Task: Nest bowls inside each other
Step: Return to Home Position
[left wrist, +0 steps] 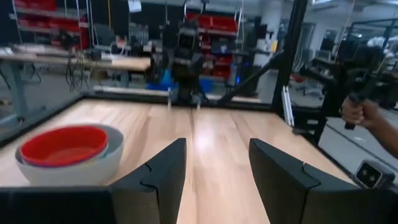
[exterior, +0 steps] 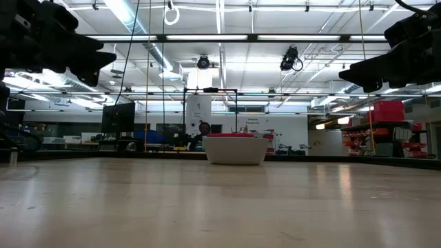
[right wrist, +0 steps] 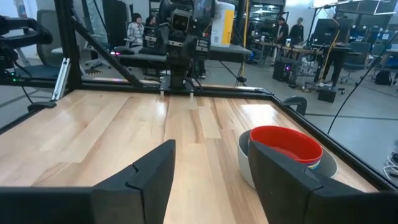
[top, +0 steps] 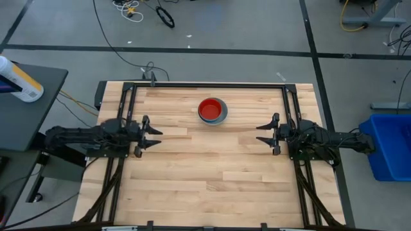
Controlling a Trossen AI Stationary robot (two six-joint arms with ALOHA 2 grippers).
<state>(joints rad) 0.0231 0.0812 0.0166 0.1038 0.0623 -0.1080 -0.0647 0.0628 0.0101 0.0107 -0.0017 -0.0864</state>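
The bowls stand as one stack [top: 212, 110] on the far middle of the table: a red bowl [left wrist: 64, 145] sits inside a grey outer bowl [left wrist: 74, 168], whose base rests on the wood. A light blue rim [right wrist: 314, 163] peeks out under the red one. My left gripper [top: 155, 137] waits open at the table's left side. My right gripper [top: 263, 133] waits open at the right side. Both point level toward the table's middle, well clear of the stack.
A black frame [top: 212, 84] runs round the tabletop. Bare wood lies between the two grippers and toward the near edge. Off the table, a white bottle [top: 19, 79] stands on a grey table at the left and a blue bin [top: 388, 144] stands at the right. A person's hand [left wrist: 367, 118] shows beyond the table.
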